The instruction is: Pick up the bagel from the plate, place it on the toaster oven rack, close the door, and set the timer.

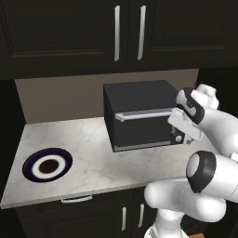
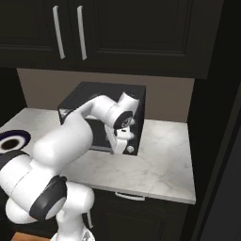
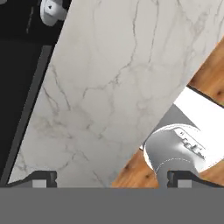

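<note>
Gripper (image 3: 112, 178): jaws wide apart, holding nothing, poised over white marble counter (image 3: 113, 78) beside black box-shaped toaster oven (image 1: 139, 114). Black drop-down door (image 1: 142, 128), silver bar handle: shut. Round navy-rimmed plate (image 1: 47, 165), brown centre: counter's left end. No legible writing.

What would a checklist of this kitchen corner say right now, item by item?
Surface: white marble counter, mostly bare.
Job's things: plate at the counter's left, no bagel on it; black toaster oven, door shut.
Clutter: nothing seen.
Claw: claw open, holding nothing, at the oven's right front by the knobs.
Cables: nothing seen.
Surroundings: dark cabinets above and below, beige back wall, wooden floor.
</note>
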Controlling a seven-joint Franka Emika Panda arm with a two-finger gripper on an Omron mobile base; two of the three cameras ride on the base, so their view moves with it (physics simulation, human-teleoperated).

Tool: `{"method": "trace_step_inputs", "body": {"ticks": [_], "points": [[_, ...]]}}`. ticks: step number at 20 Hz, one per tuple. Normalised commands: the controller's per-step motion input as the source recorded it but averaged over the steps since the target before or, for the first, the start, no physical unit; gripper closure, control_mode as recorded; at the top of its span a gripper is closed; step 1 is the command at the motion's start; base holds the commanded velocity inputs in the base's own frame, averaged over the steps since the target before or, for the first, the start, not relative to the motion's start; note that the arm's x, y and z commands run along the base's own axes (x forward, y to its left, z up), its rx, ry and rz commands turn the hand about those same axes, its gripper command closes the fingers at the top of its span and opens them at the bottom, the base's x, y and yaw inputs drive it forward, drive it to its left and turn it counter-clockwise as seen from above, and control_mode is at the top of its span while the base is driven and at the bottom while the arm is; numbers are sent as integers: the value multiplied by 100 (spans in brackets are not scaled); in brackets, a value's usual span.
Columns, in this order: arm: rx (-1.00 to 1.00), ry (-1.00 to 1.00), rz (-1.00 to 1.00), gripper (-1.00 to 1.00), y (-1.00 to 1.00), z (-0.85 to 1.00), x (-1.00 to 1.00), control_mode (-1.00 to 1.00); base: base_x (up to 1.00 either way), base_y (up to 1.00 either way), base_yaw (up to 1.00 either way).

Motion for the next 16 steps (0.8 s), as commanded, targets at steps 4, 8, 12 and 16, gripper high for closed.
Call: {"method": "trace_step_inputs", "body": {"ticks": [4, 8, 12, 16], "points": [[-20, -41, 60, -100, -13, -16, 0, -100, 0, 0, 0], [-16, -56, 37, -100, 0, -47, -2, -100, 0, 0, 0], [-12, -56, 21, -100, 0, -53, -1, -100, 0, 0, 0], [-7, -30, 12, -100, -9, -23, 27, -100, 0, 0, 0]]}}
